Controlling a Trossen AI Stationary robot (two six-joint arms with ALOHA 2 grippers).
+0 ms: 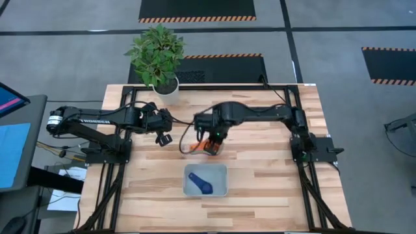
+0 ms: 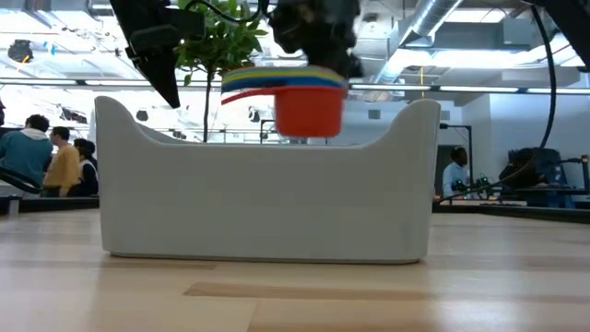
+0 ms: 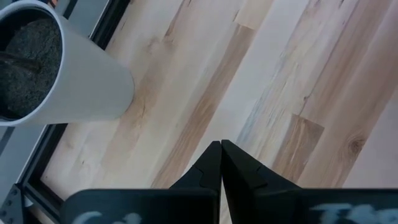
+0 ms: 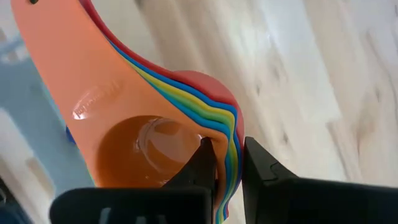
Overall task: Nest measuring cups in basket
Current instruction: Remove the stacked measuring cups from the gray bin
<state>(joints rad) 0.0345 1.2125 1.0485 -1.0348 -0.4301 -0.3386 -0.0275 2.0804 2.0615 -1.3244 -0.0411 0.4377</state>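
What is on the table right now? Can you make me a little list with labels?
right gripper: fingers pinch the rim of a nested stack of measuring cups, orange on top, held in the air behind the basket
basket: holds one dark blue cup
left gripper: fingers shut, holding nothing, near the plant pot
table: light wood

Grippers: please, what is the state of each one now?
Left gripper: shut, empty.
Right gripper: shut on the stack of cups, above the table.
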